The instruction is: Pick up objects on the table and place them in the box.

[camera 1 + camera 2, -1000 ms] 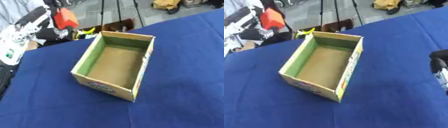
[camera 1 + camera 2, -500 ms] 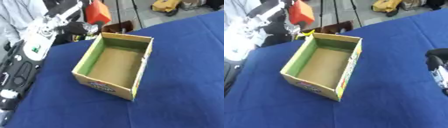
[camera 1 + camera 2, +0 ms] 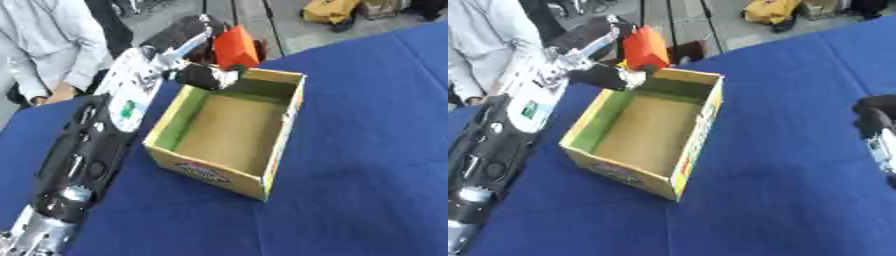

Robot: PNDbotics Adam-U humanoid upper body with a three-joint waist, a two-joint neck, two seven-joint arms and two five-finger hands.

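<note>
Worktop point(image 3: 367, 150): blue cloth, fills most of the frame, askew.

Box point(image 3: 229, 131): open cardboard, green inner walls, centre of frame, nothing visible inside. Long axis runs lower left to upper right, far short wall towards the top.

Left arm comes in from lower left and runs up the frame's left side. Left robot hand point(image 3: 188, 47) sits at upper centre-left, fingers curled round an orange-red object point(image 3: 236, 46). That's the task's thing: in the hand, off the worktop, just beyond the box's far-left corner, about over the rim there. Can't tell whether it's fully past the wall or just outside it.

Right robot hand point(image 3: 878, 135): only a sliver at the right edge of the right eye view, well apart from the box. Can't tell how its fingers stand.

Key relation: the box opening lies down-frame and slightly right of the held object, along the box's long axis. Left hand is the near one and already carries it. Judgement: next is a short move inward over the opening, then release. Risk: clipping the far rim, or dropping outside the corner.
</note>
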